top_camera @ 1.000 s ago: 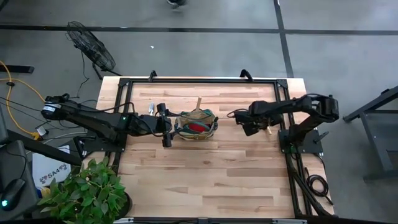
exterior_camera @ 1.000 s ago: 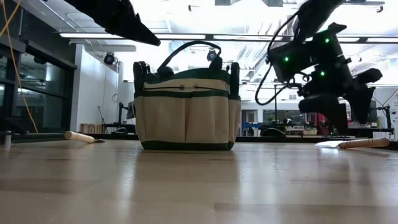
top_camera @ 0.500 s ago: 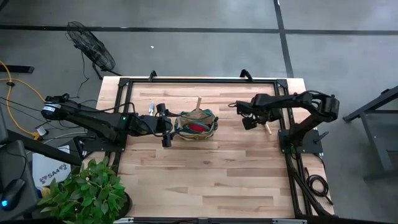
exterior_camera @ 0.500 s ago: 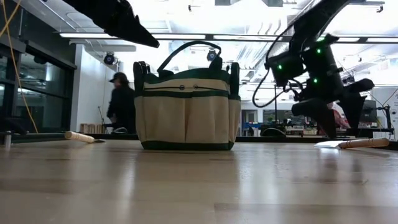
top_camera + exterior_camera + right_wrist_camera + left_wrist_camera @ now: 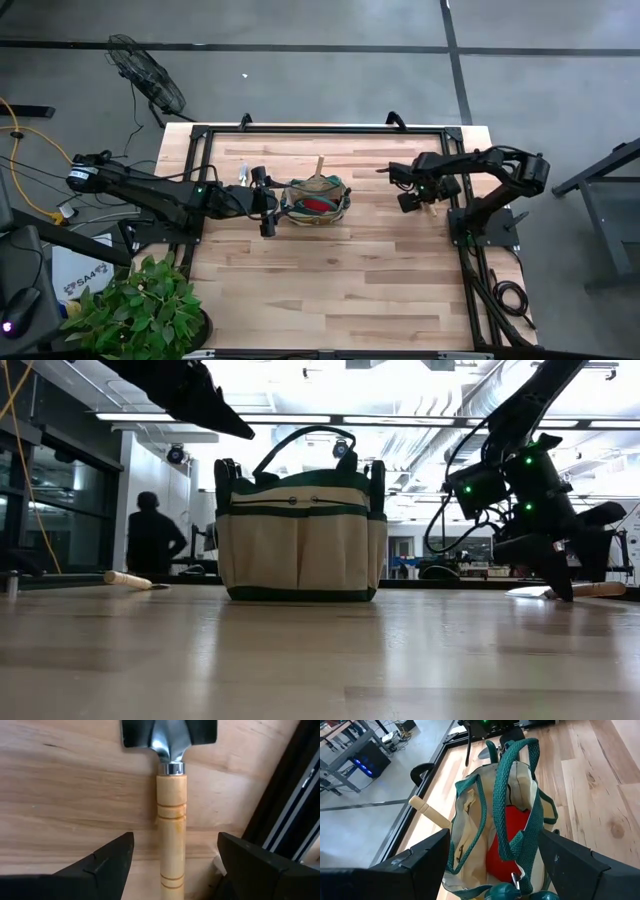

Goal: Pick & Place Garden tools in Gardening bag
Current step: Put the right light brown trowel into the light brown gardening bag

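The right end effector (image 5: pixel 418 196) hangs low over a trowel (image 5: pixel 171 805) near the desk's right edge, its fingers (image 5: pixel 107 861) spread apart with the pale wooden handle running up between them and touching neither; the metal blade lies just beyond the handle's ferrule, flat on the wood. From the level camera this end effector (image 5: pixel 560 575) points down at the trowel's handle (image 5: pixel 585 589), close above the desk (image 5: pixel 330 270). The left end effector (image 5: pixel 268 203) sits at the left side of the gardening bag (image 5: pixel 316 201), a little behind the desk's middle, its fingers (image 5: pixel 420 860) wide apart on either side of the bag's open mouth (image 5: pixel 495 820) and gripping nothing. Inside the bag a red glove (image 5: pixel 502 840) shows between the teal handles, and a wooden handle (image 5: pixel 427 811) sticks up and out over the rim on the side toward the desk's far edge. Another wooden-handled tool (image 5: pixel 130 579) lies flat on the desk left of the bag, near the left arm. A potted plant (image 5: pixel 140 305) stands off the desk's front left corner, a floor fan (image 5: pixel 145 75) beyond its far left corner, and a person (image 5: pixel 152 540) stands in the room behind.
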Controlling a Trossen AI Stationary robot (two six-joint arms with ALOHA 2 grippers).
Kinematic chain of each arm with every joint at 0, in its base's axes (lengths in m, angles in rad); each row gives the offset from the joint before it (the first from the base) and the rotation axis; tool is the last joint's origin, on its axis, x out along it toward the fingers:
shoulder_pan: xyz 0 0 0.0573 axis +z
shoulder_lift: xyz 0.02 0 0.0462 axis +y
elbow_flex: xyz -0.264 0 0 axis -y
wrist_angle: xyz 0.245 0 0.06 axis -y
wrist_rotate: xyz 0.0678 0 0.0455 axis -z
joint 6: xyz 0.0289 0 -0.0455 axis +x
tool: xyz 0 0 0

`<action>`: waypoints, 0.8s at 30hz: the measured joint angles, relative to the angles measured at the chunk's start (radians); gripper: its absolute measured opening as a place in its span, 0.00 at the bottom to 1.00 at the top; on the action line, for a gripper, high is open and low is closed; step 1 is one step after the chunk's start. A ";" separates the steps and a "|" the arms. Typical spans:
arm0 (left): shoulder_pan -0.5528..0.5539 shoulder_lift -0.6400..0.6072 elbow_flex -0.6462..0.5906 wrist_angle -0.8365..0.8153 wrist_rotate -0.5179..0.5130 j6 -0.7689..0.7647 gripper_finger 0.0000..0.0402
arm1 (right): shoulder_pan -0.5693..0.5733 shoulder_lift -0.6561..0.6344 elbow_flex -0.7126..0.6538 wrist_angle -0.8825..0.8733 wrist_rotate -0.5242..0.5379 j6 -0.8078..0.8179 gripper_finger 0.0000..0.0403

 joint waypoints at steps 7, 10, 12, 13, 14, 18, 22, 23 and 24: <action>0.000 0.000 0.000 0.000 0.000 -0.015 0.73 | -0.001 0.002 -0.001 0.019 -0.036 -0.054 0.64; 0.000 0.000 0.000 -0.007 0.000 -0.016 0.73 | 0.000 0.002 -0.001 0.021 -0.043 -0.071 0.59; 0.000 0.000 0.000 -0.009 0.001 -0.017 0.73 | -0.001 0.002 -0.002 0.027 -0.054 -0.075 0.56; 0.000 0.000 0.000 -0.013 0.001 -0.020 0.73 | -0.001 0.002 -0.002 0.030 -0.061 -0.080 0.55; 0.000 0.000 0.000 -0.018 0.001 -0.022 0.73 | -0.001 0.002 -0.002 0.032 -0.070 -0.082 0.53; 0.000 0.000 0.000 -0.030 0.003 -0.034 0.73 | 0.000 0.003 -0.002 0.036 -0.089 -0.087 0.48; 0.000 0.000 0.000 -0.033 0.003 -0.037 0.73 | 0.007 0.003 -0.003 0.044 -0.105 -0.094 0.45; 0.000 0.000 0.000 -0.033 0.003 -0.038 0.73 | 0.007 0.003 -0.003 0.050 -0.114 -0.098 0.45; 0.000 0.000 0.000 -0.034 0.003 -0.040 0.73 | 0.007 0.004 -0.003 0.057 -0.129 -0.099 0.45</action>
